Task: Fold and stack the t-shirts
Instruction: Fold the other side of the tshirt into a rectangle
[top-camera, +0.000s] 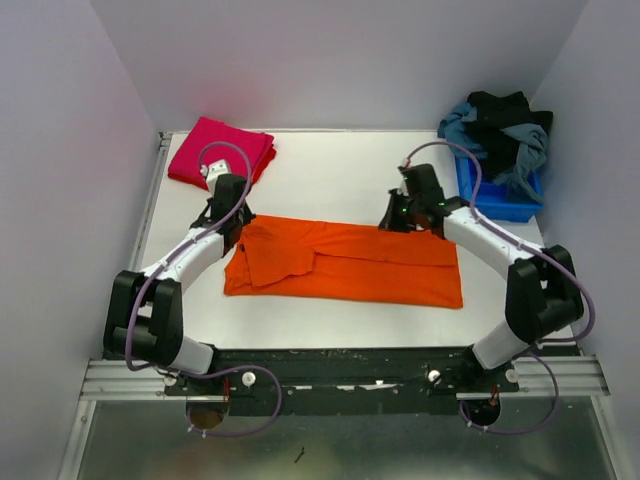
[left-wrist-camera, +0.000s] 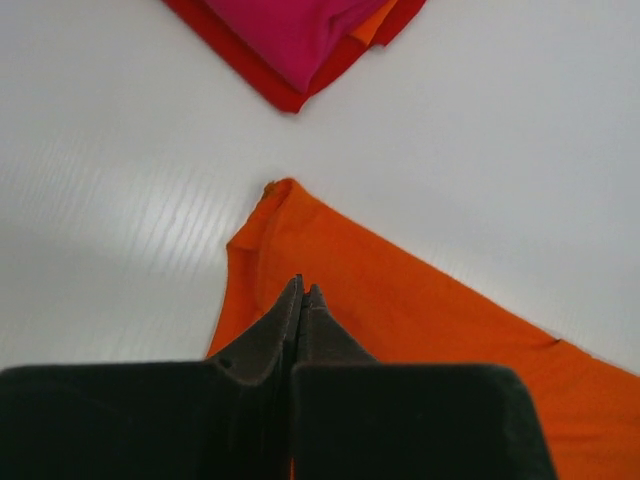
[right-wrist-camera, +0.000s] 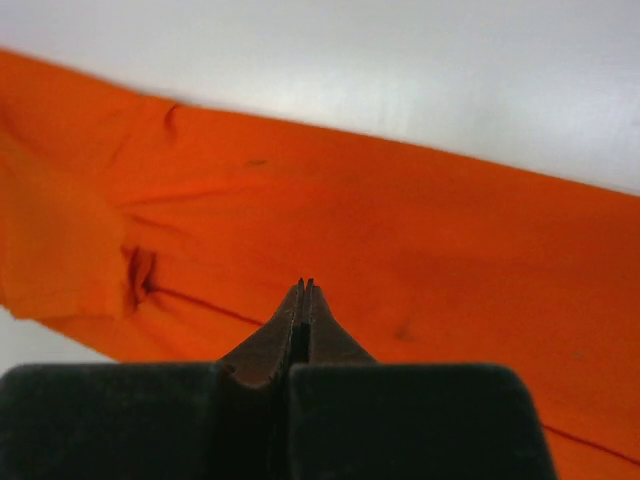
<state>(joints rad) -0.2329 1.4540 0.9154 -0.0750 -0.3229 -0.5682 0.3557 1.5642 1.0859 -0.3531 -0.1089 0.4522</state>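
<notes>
Lying under left fingers (left-wrist-camera: 283, 322), right fingers (right-wrist-camera: 288, 322), orange t-shirt (top-camera: 350, 266)

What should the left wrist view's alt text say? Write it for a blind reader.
The shut left end effector points over a corner of the orange t-shirt lying flat on the white table. Beyond it, apart, sits a corner of the folded pink t-shirt.

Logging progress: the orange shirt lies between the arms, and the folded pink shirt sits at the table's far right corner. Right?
No: the folded pink shirt sits at the far left corner, as the top external view shows. The part about the orange shirt is right.
</notes>
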